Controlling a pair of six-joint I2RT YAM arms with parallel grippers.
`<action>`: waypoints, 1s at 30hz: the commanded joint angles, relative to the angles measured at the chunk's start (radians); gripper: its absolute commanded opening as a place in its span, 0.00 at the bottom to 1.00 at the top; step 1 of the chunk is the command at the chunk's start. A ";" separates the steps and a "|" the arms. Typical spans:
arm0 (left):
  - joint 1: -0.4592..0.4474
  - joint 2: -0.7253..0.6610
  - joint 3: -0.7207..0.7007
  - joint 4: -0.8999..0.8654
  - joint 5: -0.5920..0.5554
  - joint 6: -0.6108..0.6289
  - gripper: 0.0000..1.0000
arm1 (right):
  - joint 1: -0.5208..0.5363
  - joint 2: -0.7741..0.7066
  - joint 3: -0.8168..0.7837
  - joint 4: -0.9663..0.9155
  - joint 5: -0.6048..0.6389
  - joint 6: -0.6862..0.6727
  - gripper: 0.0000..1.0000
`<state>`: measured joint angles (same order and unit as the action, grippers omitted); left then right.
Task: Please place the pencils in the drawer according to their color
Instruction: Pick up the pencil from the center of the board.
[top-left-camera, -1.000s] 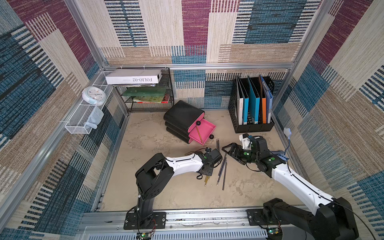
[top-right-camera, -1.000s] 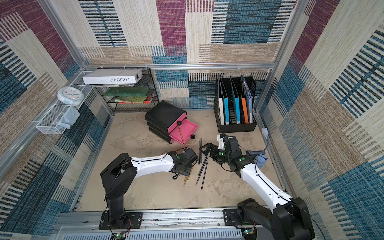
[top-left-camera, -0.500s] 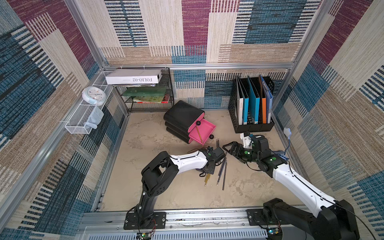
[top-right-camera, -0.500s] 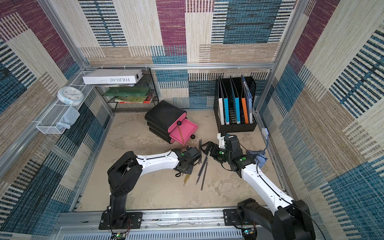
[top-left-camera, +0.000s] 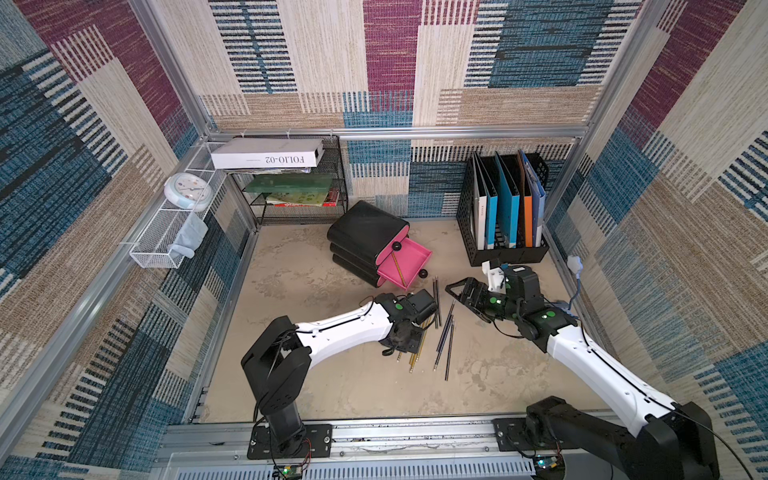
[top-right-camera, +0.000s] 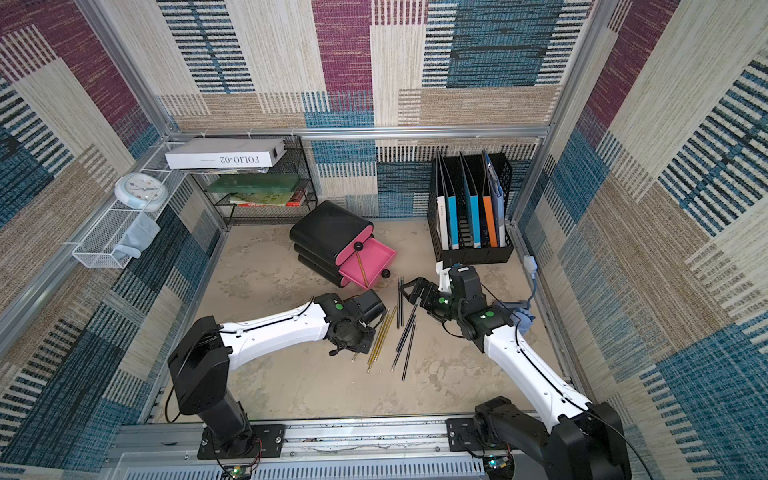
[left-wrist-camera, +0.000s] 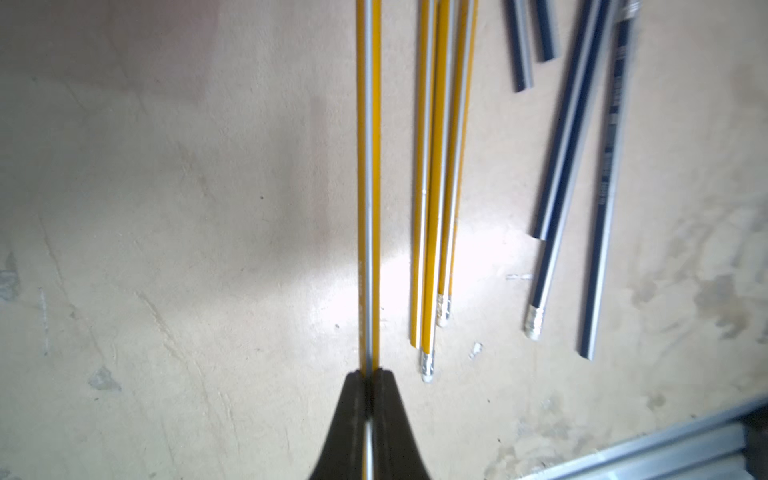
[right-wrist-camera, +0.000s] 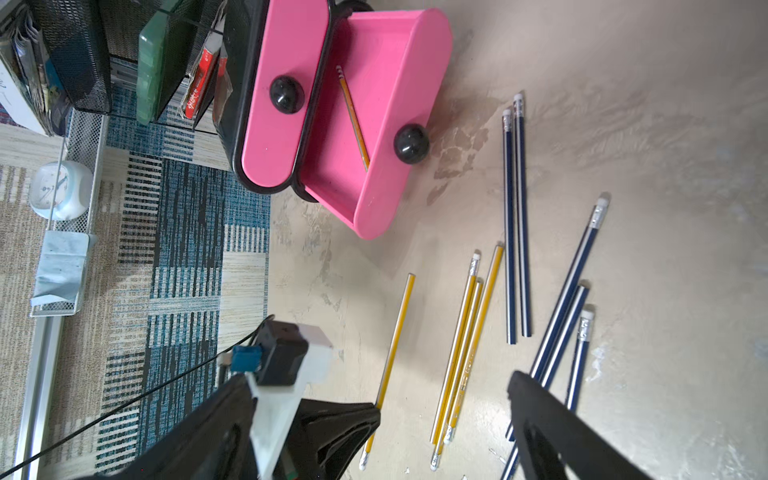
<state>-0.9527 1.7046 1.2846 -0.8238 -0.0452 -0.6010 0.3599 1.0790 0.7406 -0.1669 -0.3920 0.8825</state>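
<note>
Spreading across the whole cell floor is the table (top-left-camera: 324, 374), a flat beige slab, mottled & stone-like, w/ scuffed patches. Far right stands a black plastic file rack (top-left-camera: 505, 253), lattice-walled, w/ slim folders upright in it. Far left, a black wire-mesh shelf (top-left-camera: 291, 208) carries a long white box (top-left-camera: 266, 153) on top. Btwn them, far centre, sits the drawer unit (top-left-camera: 365, 232): glossy black shell, rounded corners, three tiers, turned at an angle. Its pink drawer (right-wrist-camera: 415, 83) is pulled out, smooth plastic w/ rounded ends & a round black knob (right-wrist-camera: 411, 143). One yellow pencil (right-wrist-camera: 353, 120) lies slantwise inside it. The tier above is shut, w/ a pink front & the same kind of knob.

The other pencils (top-left-camera: 444, 334) lie on the table just near-side of the drawer, mid-scene. They are thin faceted sticks w/ a silver stripe, some w/ a metal ferrule & white eraser. A yellow trio (left-wrist-camera: 440, 166) lies bunched, touching. The navy pencils (left-wrist-camera: 565, 145) lie to its right, a parallel pair (right-wrist-camera: 509, 228) farther off & three fanned (right-wrist-camera: 567, 291) nearer.

L gripper (left-wrist-camera: 369, 376): black tapered fingers pinched tight on a lone yellow pencil (left-wrist-camera: 369, 166), gripped close to one end, just left of the trio. It is off the table.

R gripper (right-wrist-camera: 444, 395): jaws spread wide, holding nothing, poised just right of the loose pencils.
</note>
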 joint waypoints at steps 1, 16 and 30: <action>-0.001 -0.056 0.002 -0.030 0.074 0.014 0.00 | -0.001 -0.009 0.008 -0.025 0.024 0.032 0.99; 0.059 -0.162 0.143 0.006 0.065 -0.058 0.00 | 0.000 0.007 0.045 -0.017 0.105 0.147 0.99; 0.220 0.074 0.450 -0.075 0.061 -0.160 0.00 | 0.001 0.179 0.237 -0.008 0.037 0.102 0.99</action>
<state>-0.7479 1.7477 1.6958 -0.8677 0.0032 -0.7322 0.3592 1.2392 0.9463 -0.1875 -0.3244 1.0145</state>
